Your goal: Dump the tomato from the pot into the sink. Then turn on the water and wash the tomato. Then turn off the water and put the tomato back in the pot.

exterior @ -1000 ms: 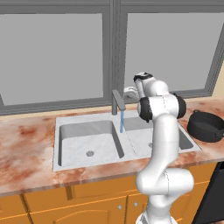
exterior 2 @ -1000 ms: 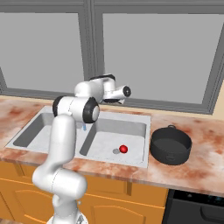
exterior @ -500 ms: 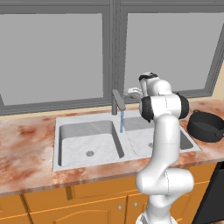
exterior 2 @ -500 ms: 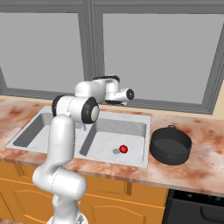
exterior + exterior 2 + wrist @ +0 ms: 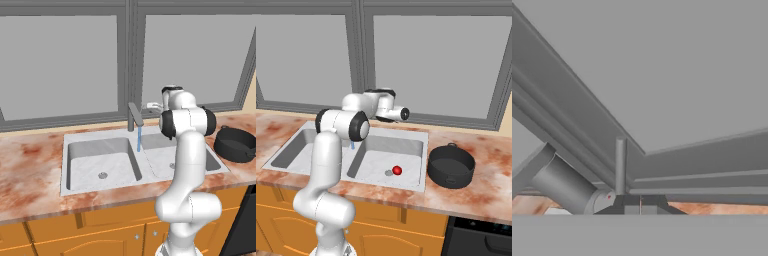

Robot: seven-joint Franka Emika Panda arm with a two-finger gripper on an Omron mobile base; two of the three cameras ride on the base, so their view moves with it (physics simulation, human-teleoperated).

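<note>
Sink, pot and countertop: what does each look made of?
Sink: light grey marbled stone or composite, matte and faintly veined. Pot: black, dull, perhaps cast iron or coated metal. Countertop: polished reddish-brown mottled stone, granite-like.

The hand (image 5: 152, 105) has drawn slightly back from the faucet (image 5: 134, 116), seemingly.

Pincer (image 5: 640, 204) shut, dark tips pressed together at the bottom edge, just under a thin grey upright lever (image 5: 620, 165). Grey cylinder of the faucet (image 5: 564, 186) slanting to the left of the lever, its base touching the lever's foot. Grey window frame (image 5: 662, 160) running diagonally behind, pale pane (image 5: 677, 65) above. Strips of reddish marbled desk (image 5: 529, 205) low at both sides.
</note>
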